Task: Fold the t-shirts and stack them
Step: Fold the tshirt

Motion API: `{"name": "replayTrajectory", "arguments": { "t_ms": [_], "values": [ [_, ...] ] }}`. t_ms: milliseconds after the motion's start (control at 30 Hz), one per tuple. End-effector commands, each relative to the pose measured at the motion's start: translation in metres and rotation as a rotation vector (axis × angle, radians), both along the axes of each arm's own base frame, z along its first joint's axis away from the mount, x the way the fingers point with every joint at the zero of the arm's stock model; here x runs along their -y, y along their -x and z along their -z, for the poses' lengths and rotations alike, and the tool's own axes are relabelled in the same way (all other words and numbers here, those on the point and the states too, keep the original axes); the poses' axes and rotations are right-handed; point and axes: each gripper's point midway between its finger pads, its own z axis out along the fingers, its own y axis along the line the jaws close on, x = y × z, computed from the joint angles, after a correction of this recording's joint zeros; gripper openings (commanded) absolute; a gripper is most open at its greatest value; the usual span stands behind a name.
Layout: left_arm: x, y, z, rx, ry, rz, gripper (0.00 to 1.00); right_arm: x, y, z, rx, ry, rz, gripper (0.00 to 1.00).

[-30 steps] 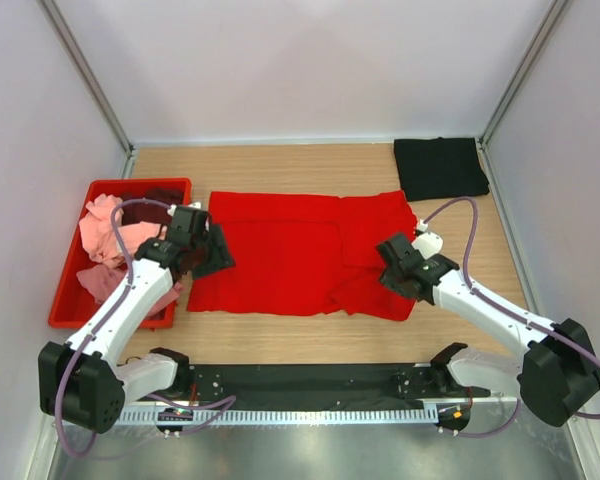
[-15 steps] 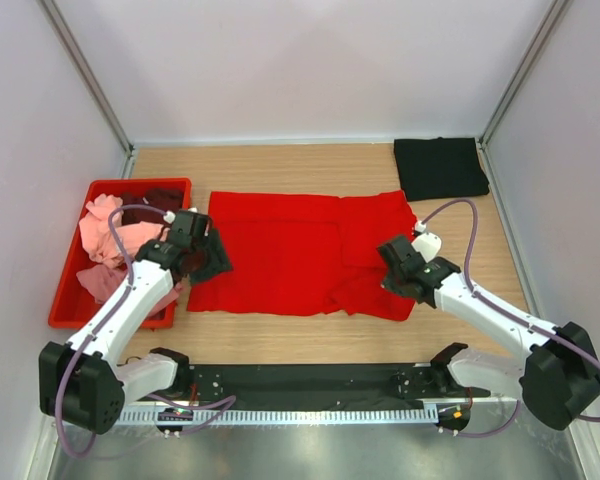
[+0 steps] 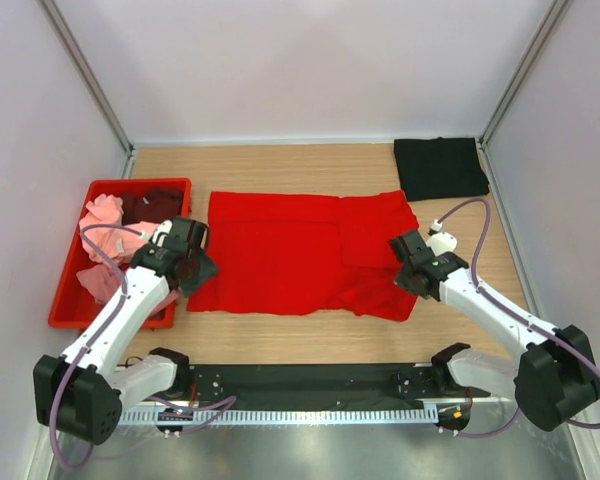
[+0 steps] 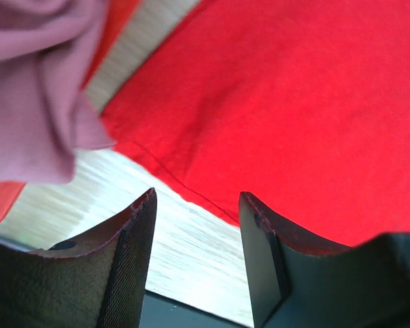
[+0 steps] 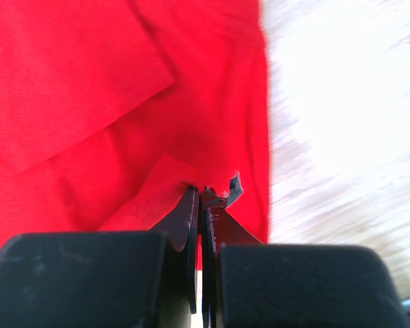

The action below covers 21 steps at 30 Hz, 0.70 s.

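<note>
1. Over the last second the right gripper has clamped shut. In the right wrist view its jaws meet on a small raised fold of the red t-shirt, close to the shirt's right edge and toward the near side. It has also shifted slightly to the right along that edge.
2. The left gripper has drawn back toward the near-left corner of the same shirt. Its jaws stand apart with nothing between them, poised above the hem where cloth gives way to bare wood.
3. We read this as one corner secured and the other not yet taken. The fold probably waits on the left side gripping its corner, so the shirt can be lifted evenly.
4. The red t-shirt lies spread across the middle of the table, with its right part already doubled over itself and somewhat rumpled.
5. A black t-shirt sits folded at the far right corner, well apart from the red one.
6. At the left, a red crate holds pink shirts and a dark maroon one in a loose heap. Pink cloth hangs near the left gripper.
7. The surface is pale wood, and plain white walls close it in on three sides.
</note>
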Motion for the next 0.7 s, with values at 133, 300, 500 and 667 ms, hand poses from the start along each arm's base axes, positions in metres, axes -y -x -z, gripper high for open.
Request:
{"name": "replayTrajectory", "arguments": {
  "t_ms": [133, 300, 500, 667],
  "values": [
    [-0.029, 0.025, 0.016, -0.084, -0.081, -0.228, 0.51, 0.028, 0.003, -0.011, -0.022, 0.044, 0.049, 0.01],
    [-0.022, 0.025, 0.033, -0.082, -0.03, -0.257, 0.46, 0.015, 0.0, -0.02, 0.04, -0.06, 0.023, 0.01],
    [-0.025, 0.026, 0.046, -0.127, -0.041, -0.352, 0.43, 0.002, -0.003, -0.021, 0.065, -0.136, 0.001, 0.01],
    [-0.025, 0.028, 0.058, -0.125, -0.012, -0.464, 0.43, -0.004, -0.004, -0.017, 0.061, -0.161, -0.015, 0.01]
  ]
}}
